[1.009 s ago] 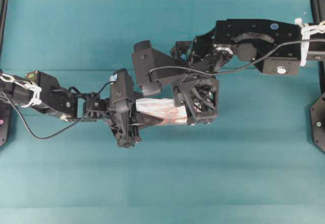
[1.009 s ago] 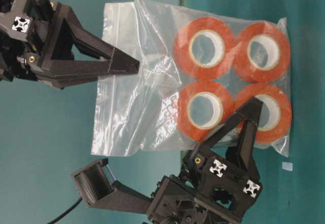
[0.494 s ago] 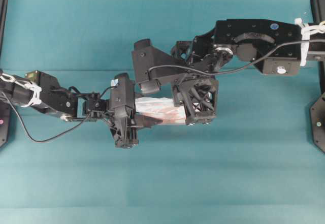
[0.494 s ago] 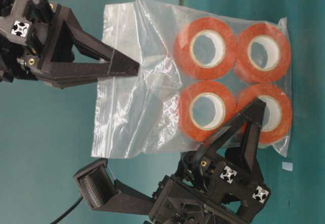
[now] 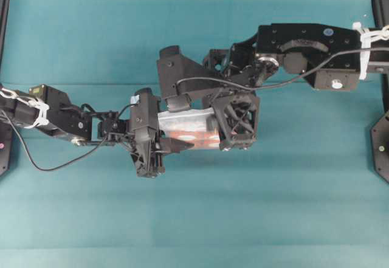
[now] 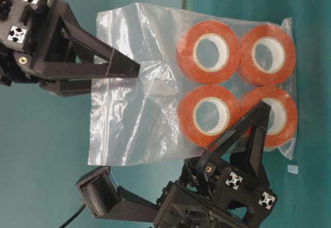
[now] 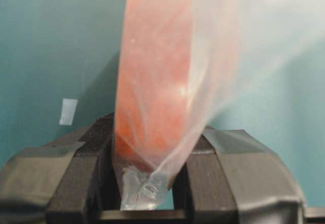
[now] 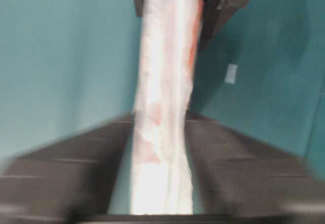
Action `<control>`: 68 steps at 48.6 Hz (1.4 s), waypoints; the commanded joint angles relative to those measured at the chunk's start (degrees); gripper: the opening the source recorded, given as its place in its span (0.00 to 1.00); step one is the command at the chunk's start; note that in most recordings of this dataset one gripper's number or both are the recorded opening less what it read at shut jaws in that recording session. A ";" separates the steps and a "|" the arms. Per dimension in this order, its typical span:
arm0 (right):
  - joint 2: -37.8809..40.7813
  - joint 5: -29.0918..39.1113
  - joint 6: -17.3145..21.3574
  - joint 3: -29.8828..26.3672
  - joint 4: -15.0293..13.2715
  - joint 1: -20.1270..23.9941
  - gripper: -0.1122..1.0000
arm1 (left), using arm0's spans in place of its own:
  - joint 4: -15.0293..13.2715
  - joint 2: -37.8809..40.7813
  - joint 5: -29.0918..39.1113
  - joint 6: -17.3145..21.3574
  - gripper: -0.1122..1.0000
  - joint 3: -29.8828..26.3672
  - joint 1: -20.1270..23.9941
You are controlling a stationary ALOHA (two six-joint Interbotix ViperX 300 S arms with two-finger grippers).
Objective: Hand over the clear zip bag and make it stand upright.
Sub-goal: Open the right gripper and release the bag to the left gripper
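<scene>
The clear zip bag holds four orange tape rolls at one end and shows edge-on from overhead. My left gripper is shut on the roll end; in the left wrist view an orange roll inside the plastic sits pinched between the pads. My right gripper is at the empty zip end. In the blurred right wrist view its fingers stand open, with a teal gap on each side of the bag. From overhead, the left gripper and the right gripper face each other.
Teal cloth covers the table. A small pale tape marker lies on it near the roll end of the bag, also seen in the wrist views. Black frame posts stand at the table's left and right edges.
The right gripper's fingers have parted from the zip end. That loose end has spread and sagged slightly, while the left gripper keeps its hold on the roll end.
</scene>
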 commanded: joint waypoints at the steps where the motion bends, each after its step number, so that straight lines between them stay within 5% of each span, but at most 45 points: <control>1: -3.08 -1.32 1.93 -1.49 0.18 0.53 0.85 | 0.09 -0.44 0.18 0.09 0.31 -0.09 -0.09; 18: -15.82 -12.92 4.75 2.64 0.00 -0.53 0.88 | 0.09 -0.53 0.79 0.09 0.31 0.44 -0.18; 44: -30.59 -28.65 4.48 19.86 0.00 -0.62 0.87 | 0.09 -0.88 1.93 1.76 0.30 0.18 -0.44; 68: -35.77 -30.06 5.27 25.40 0.00 -0.62 0.87 | 0.00 -1.85 3.96 2.99 0.30 0.18 -0.35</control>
